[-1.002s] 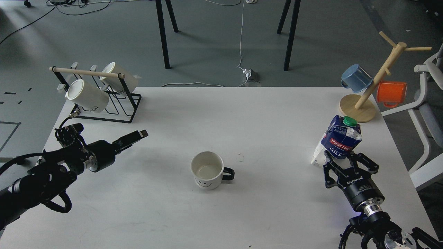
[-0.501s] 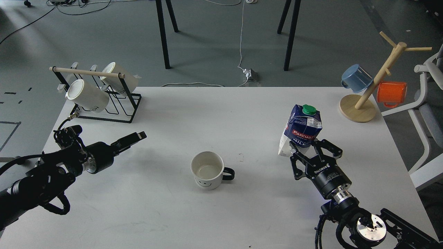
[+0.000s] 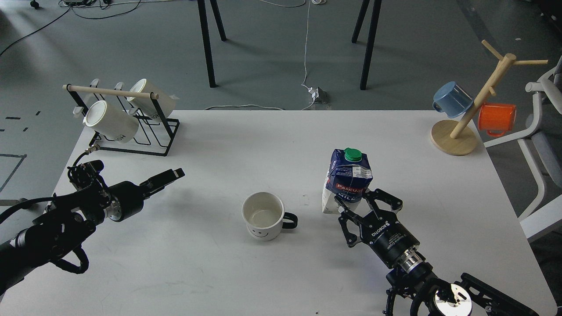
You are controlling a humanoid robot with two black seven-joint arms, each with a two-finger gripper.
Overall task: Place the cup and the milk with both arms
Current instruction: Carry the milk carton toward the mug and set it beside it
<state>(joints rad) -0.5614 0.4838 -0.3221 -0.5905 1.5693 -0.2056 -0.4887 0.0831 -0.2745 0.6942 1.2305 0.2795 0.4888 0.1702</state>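
Observation:
The white cup (image 3: 263, 216) with a black handle and smiley face stands upright at the table's middle front, its handle pointing right. The blue-and-white milk carton (image 3: 348, 177) with a green cap is to the cup's right, tilted slightly. My right ROBOTIQ gripper (image 3: 355, 199) is shut on the carton's lower part. My left gripper (image 3: 172, 174) with slim black fingers hovers left of the cup, well apart from it, with its fingers close together and nothing between them.
A black wire rack (image 3: 145, 136) with two cream mugs stands at the back left. A wooden mug tree (image 3: 454, 137) with a blue cup (image 3: 452, 99) and an orange cup (image 3: 497, 118) stands at the back right. A white chair (image 3: 542, 145) is beside the table's right edge.
My right gripper has carried the milk carton leftward from near the right edge to just right of the cup. The left gripper has barely moved. The cup has not moved.

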